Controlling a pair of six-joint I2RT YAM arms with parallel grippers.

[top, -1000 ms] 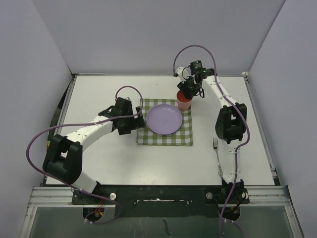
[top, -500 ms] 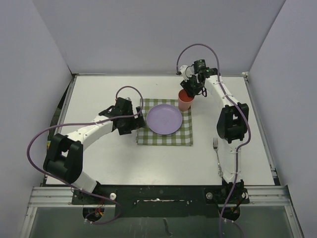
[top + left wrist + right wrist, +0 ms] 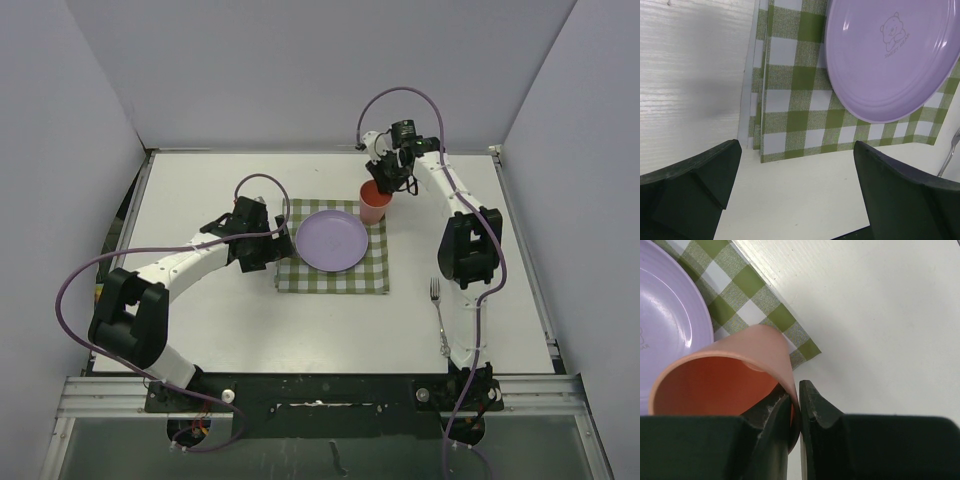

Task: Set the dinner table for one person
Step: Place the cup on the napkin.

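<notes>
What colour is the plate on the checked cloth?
The plate is pale purple, best seen in the left wrist view.

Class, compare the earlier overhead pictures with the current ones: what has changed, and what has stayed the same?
The right gripper shifted slightly rightward and closed on the rim of the pink cup, which seems to have edged right with it. The left gripper, open beside the checked cloth, the purple plate and the fork stayed put.
</notes>
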